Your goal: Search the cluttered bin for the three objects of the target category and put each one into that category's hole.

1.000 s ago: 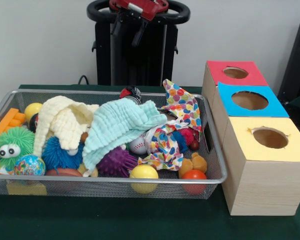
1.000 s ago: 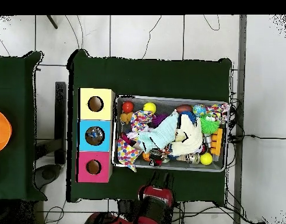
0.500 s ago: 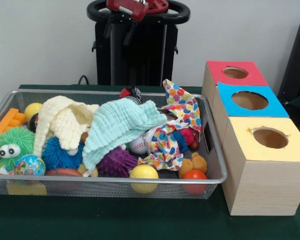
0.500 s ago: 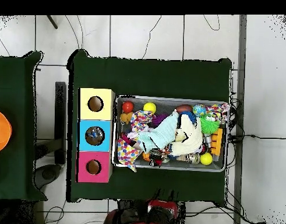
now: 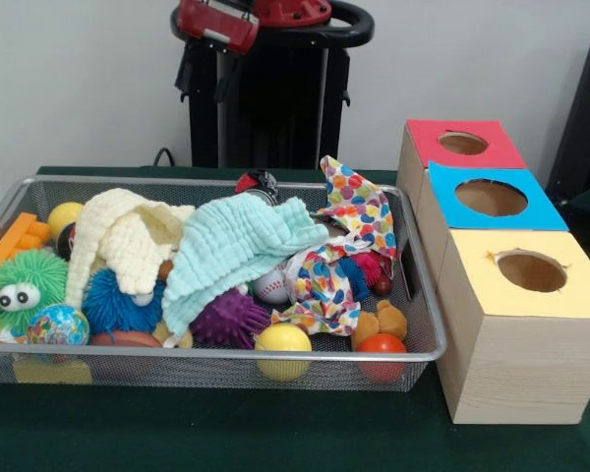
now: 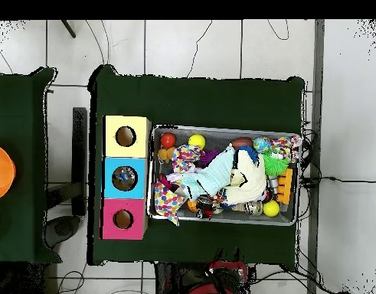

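Claw: drawn back high above the far side of the counter [image 5: 226, 433]; the red and black arm head [image 5: 216, 22] shows at the top of the front view, and the claw is wide open and holding nothing. The overhead view shows only a red part of the arm [image 6: 223, 269] at the bottom edge, clear of the bin.
Bin: the wire mesh bin [image 5: 216, 351] is full and heaped, with nothing visibly being lifted out.
Cloths: a mint cloth [image 5: 231, 246], a cream cloth [image 5: 128, 236] and a polka-dot cloth [image 5: 359, 211] lie across the middle and hide much of what is under them.
Toys in sight: green fuzzy ball with eyes [image 5: 22, 285], blue spiky ball [image 5: 118, 303], purple spiky ball [image 5: 231, 317], globe ball [image 5: 57, 324], yellow ball [image 5: 282, 339], red ball [image 5: 382, 344], baseball [image 5: 271, 286], orange block [image 5: 15, 241].
Boxes: red box [image 5: 462, 144], blue box [image 5: 492, 197] and yellow box [image 5: 529, 271] stand in a row just beside the bin, each with a round hole on top.
Blue hole: from overhead, something seems to lie inside the blue box [image 6: 125, 178]; what it is cannot be made out.
Progress: which category is the target cannot be told, so the count placed is unclear.
Left to do: judging by the packed bin, most of the searching and dropping remains.
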`<state>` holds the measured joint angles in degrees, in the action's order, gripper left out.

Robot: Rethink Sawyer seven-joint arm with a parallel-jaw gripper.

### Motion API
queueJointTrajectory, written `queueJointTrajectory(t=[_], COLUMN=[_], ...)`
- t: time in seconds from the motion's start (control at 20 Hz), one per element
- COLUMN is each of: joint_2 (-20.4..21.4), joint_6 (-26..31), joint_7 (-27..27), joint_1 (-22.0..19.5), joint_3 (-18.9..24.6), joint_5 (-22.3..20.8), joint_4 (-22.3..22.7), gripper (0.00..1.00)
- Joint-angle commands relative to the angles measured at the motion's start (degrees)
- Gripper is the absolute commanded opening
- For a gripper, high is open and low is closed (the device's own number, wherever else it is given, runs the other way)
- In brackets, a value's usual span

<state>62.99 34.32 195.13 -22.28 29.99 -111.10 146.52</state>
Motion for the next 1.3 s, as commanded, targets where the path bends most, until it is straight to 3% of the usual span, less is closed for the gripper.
queueJointTrajectory(t=[0.05,0.15,0.35,0.6,1.0,1.3], joint_2=[-4.03,-3.67,-3.21,-4.33,-8.33,-11.56], joint_6=[-2.89,-2.69,0.07,-3.14,-14.86,-23.37], joint_7=[-0.41,1.49,12.08,8.7,-7.84,-11.45], joint_1=[-4.52,-5.61,-9.66,-13.57,-13.54,-9.19], joint_3=[7.13,8.6,15.2,17.25,8.2,-0.59], joint_5=[-11.59,-13.63,-19.33,-18.84,-11.31,-9.96], joint_4=[-8.07,-7.69,-4.57,-7.26,-20.09,-28.95], gripper=[1.0,1.0,1.0,1.0,1.0,1.0])
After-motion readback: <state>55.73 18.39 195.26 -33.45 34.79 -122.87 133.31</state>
